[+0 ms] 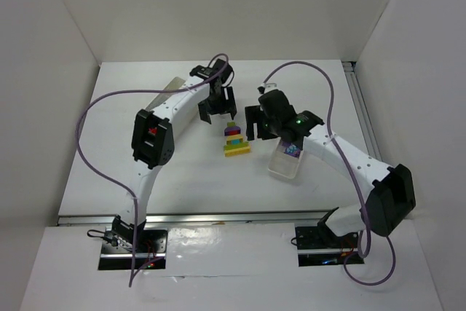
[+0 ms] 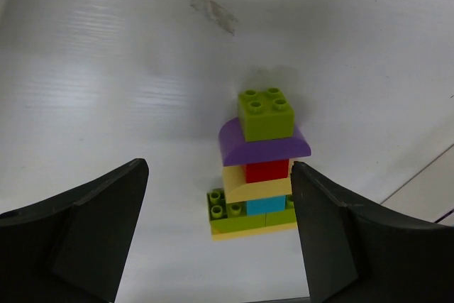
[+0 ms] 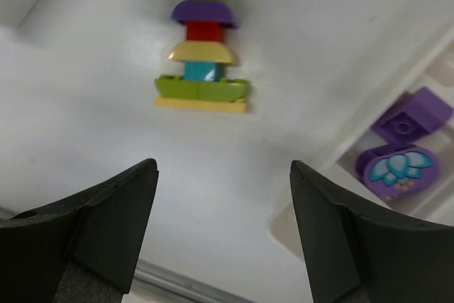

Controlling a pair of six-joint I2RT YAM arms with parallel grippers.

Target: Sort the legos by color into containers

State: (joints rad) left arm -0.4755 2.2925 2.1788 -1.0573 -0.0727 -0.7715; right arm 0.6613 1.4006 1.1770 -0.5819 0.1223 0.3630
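The legos (image 1: 236, 140) are still clipped together as one small tower on the tabletop (image 1: 124, 151), which appears to lie flat on its side, a yellow base plate at its near end, with lime, cyan, yellow, red and purple layers and a lime brick at the far end; the base's long axis runs roughly along the 3-to-9 o'clock line of the top view; the left gripper (image 1: 217, 107) hangs open and empty, and the tower lies just beside it at about 5 o'clock; in the left wrist view the tower sits between the spread fingers, nearer the right-hand one; the right gripper (image 1: 261, 127) is likewise open and holds nothing, with the tower near it at about 8 o'clock, and in its own view the tower sits far up at 12 o'clock, left of centre; so the left arm looks better lined up to pinch the far brick, and the right could steady the base; a white tray (image 1: 273, 167) lies at 4 o'clock from the tower, partly under the right arm, and already holds purple pieces (image 3: 401, 147); bare tabletop spreads toward 7 and 9 o'clock, but the two grippers are close together, so crowding is the likely hazard.
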